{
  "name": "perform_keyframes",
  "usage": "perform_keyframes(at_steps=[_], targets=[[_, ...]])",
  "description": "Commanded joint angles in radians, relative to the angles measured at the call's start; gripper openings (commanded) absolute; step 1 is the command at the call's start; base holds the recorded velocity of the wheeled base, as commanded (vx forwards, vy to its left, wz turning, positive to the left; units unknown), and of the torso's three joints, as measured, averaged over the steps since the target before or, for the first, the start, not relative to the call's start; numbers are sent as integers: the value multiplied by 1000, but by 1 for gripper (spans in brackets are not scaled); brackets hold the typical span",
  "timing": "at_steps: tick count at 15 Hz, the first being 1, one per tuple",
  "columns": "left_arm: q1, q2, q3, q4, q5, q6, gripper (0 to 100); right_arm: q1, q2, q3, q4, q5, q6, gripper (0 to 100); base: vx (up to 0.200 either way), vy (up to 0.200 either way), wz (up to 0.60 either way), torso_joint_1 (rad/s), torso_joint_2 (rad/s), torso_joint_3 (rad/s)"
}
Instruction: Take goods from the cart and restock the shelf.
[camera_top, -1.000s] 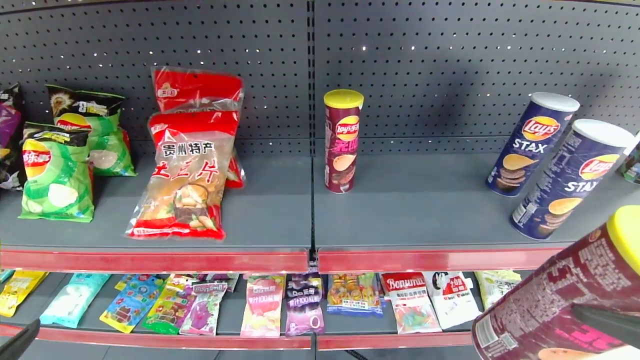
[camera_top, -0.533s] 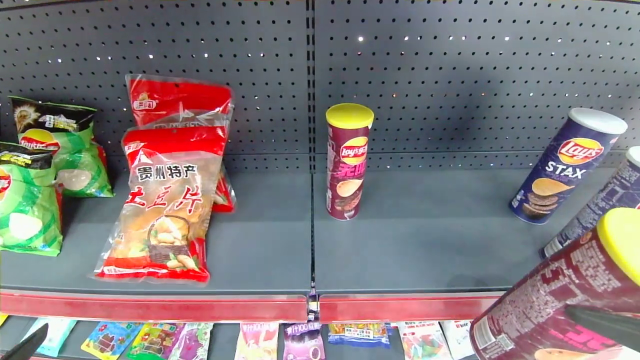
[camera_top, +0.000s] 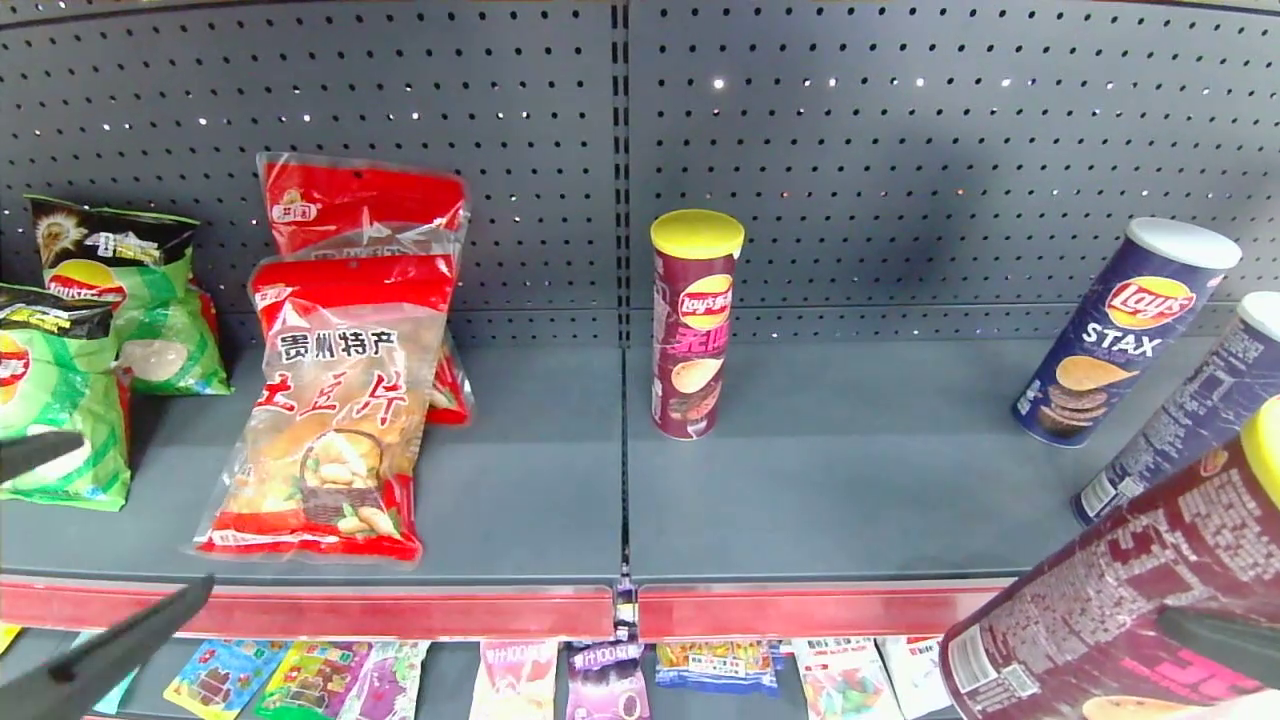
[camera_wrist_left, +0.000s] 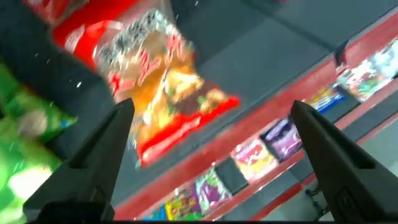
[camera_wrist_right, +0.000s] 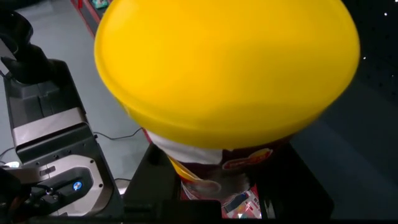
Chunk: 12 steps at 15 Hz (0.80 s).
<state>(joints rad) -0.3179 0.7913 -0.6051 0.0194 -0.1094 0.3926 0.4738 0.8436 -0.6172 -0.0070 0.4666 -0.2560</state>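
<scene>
Shelf (camera_top: 850, 480) in front, maroon can (camera_top: 1110, 610) clamped between the right jaws.

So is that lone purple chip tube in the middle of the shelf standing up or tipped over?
Upright: the tube stands on its base on the shelf, yellow lid on top.
</scene>
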Motion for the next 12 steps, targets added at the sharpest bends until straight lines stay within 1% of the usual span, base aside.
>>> perform_keyframes(at_steps=[1, 2, 3, 5, 7, 8, 10, 12], targets=[[-10, 345, -101, -231, -38, -17, 100, 2, 2, -1, -1, -2, 0, 0, 0, 0, 0, 0, 0, 0], [-55, 422, -124, -288, -121, -69, 100, 2, 3, -2, -2, -3, 1, 0, 0, 0, 0, 0, 0, 0], [-110, 496, -171, -328, -253, -169, 100, 0, 2, -6, -2, -3, 1, 0, 0, 0, 0, 0, 0, 0], [-175, 605, -243, -329, -233, -176, 100, -1, -1, -6, -1, -5, 1, 0, 0, 0, 0, 0, 0, 0], [-211, 691, -320, -329, -236, -179, 100, -4, -6, -6, -1, -5, 3, 0, 0, 0, 0, 0, 0, 0], [-233, 749, -381, -331, -233, -189, 100, -6, -8, -6, -1, -6, 4, 0, 0, 0, 0, 0, 0, 0], [-240, 821, -458, -331, -233, -190, 100, -6, -8, -9, -2, -8, 21, 0, 0, 0, 0, 0, 0, 0], [-240, 862, -490, -332, -234, -190, 100, -6, -8, -9, -2, -8, 23, 0, 0, 0, 0, 0, 0, 0]])
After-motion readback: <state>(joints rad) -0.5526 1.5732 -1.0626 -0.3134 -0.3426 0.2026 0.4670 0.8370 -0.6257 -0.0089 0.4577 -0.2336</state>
